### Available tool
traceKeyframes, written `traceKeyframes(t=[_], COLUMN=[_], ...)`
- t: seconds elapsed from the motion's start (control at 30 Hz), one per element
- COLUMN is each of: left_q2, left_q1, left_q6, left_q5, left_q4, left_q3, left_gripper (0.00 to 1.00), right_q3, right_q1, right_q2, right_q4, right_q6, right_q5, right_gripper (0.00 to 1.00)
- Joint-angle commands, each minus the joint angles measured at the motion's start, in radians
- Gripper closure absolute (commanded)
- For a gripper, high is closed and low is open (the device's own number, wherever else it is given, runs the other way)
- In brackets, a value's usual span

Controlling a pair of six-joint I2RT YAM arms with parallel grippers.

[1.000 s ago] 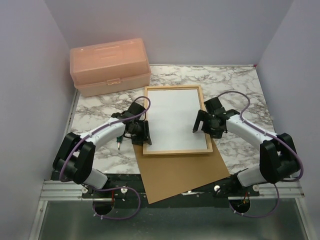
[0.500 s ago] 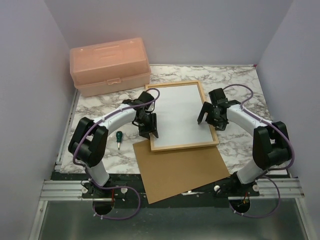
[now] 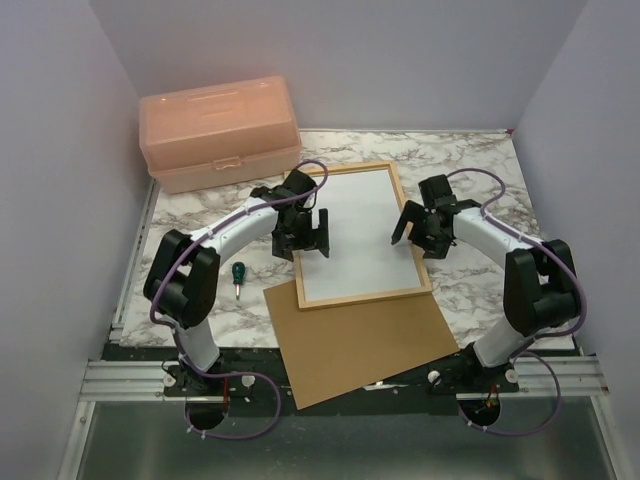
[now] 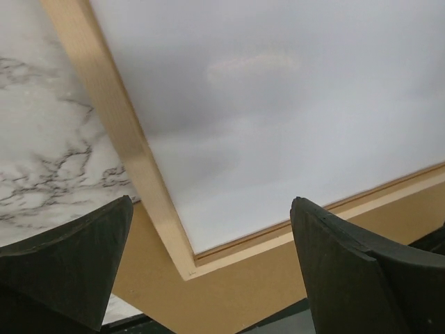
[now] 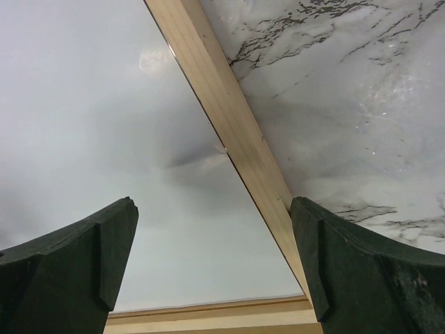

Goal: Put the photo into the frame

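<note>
While the photo (image 3: 358,235) is lying white side up inside the frame (image 3: 365,298) on the table (image 3: 470,170), the left gripper (image 3: 312,240) and right gripper (image 3: 412,238) are hovering over its side bars, both spread wide and holding nothing. The seating step is looking nearly done; the next move is probably calling for checking the photo is sitting flat within the bars
</note>
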Motion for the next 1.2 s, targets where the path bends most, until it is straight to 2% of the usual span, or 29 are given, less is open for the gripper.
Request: traceKeyframes(t=[0.0,0.2,0.3,0.5,0.6,0.77,0.9,1.17], left_q2=[-0.097,-0.268,-0.356,-0.521,-0.61,-0.741,-0.808,-0.907], left_q1=[-0.006,-0.007,-0.006,-0.014,-0.018,-0.023,-0.03,-0.079], left_q6=[0.012,-0.005,-0.014,-0.063,-0.102,-0.174,-0.213,-0.303], left_q5=[-0.204,-0.212,-0.148,-0.011,0.035,0.089,0.096,0.157], left_q4=[-0.087,-0.086,-0.058,0.01,0.033,0.057,0.017,0.044], left_q3=[-0.002,-0.136,-0.217,-0.417,-0.512,-0.669,-0.732,-0.863], left_gripper=[0.02,0.02,0.02,0.02,0.02,0.04,0.05,0.13], right_q3=[-0.001,-0.054,-0.094,-0.201,-0.241,-0.274,-0.26,-0.229], right_q1=[0.01,0.01,0.01,0.012,0.046,0.202,0.336,0.404], right_q2=[-0.052,-0.124,-0.188,-0.313,-0.333,-0.296,-0.219,-0.124], right_q4=[0.03,-0.023,-0.049,-0.038,-0.046,0.0,0.073,0.162], right_q6=[0.013,0.004,0.003,0.0,0.006,0.06,0.129,0.175], right_q5=[-0.022,-0.021,-0.036,-0.217,-0.253,-0.259,-0.236,-0.162], right_gripper=[0.0,0.0,0.0,0.0,0.0,0.01,0.01,0.01])
